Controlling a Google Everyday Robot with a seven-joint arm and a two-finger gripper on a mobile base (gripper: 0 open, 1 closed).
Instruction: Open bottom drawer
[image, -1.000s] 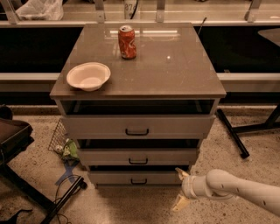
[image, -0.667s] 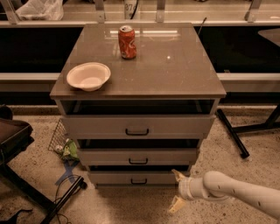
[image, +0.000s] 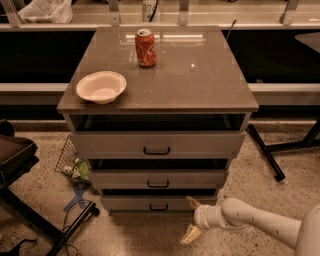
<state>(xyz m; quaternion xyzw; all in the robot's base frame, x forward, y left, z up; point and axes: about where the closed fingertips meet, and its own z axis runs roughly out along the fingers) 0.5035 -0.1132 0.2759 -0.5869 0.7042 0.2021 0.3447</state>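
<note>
Gripper (image: 191, 218) held low at the right end of the bottom drawer (image: 130, 203), fingers spread wide, nothing grasped.

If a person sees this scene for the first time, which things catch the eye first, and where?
Probably the red soda can, upright at the back of the cabinet top, and the white bowl near its front left corner. Low on the right, the gripper is open in front of the bottom drawer, right of its black handle.
</note>
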